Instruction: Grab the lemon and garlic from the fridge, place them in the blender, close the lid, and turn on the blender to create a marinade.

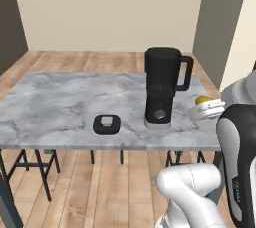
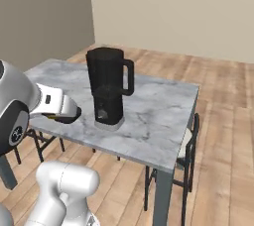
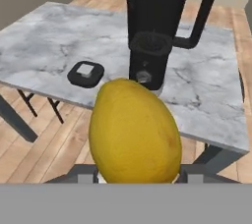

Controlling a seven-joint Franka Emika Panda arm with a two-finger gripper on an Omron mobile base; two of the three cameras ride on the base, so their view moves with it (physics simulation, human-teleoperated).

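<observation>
A: Hand view has the lemon (image 3: pixel 133 132) pinched in the jaws, short of the tabletop's (image 3: pixel 54 36) front edge?

B: Yes, carried toward the blender (image 3: pixel 157 21) near that edge; its lid (image 3: pixel 85 73) lies off, leaving the jug open.

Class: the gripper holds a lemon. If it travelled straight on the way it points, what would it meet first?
Probably the blender: in the hand view it stands straight ahead, beyond the lemon in the gripper. The lid lies off to one side. Depth is unclear.
</observation>
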